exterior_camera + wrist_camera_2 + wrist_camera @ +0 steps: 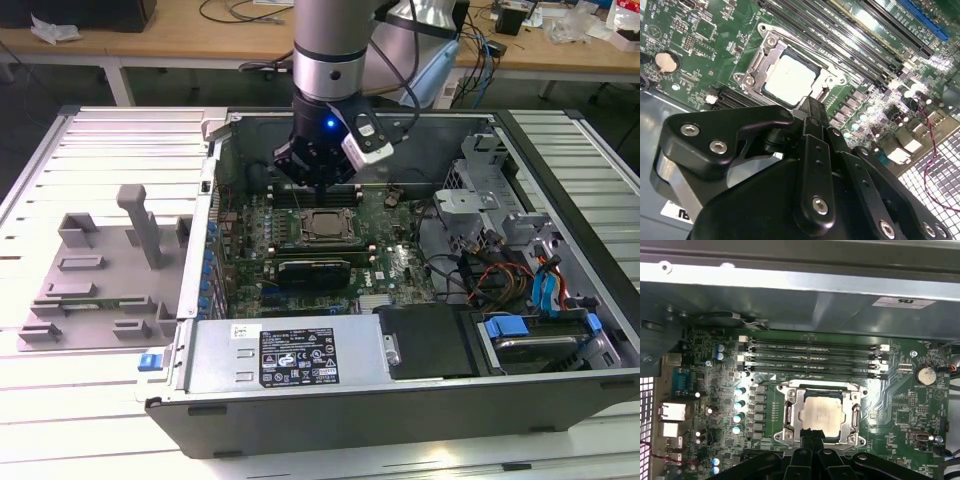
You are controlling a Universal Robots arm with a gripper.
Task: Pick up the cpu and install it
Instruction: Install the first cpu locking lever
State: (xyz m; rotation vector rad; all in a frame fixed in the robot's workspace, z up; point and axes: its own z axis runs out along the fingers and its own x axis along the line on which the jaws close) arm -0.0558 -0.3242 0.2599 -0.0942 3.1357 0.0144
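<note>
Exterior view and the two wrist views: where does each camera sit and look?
Exterior view: stands off the arm, high over the open computer case, looking down into it; arm and claw show.
First wrist view: rides on the arm, looks down at the motherboard; the claw shows.
Second wrist view: rides on the arm, looks along the claw's black body at the motherboard.
Shared: both wrist views show the cpu in its socket by the claw.
</note>
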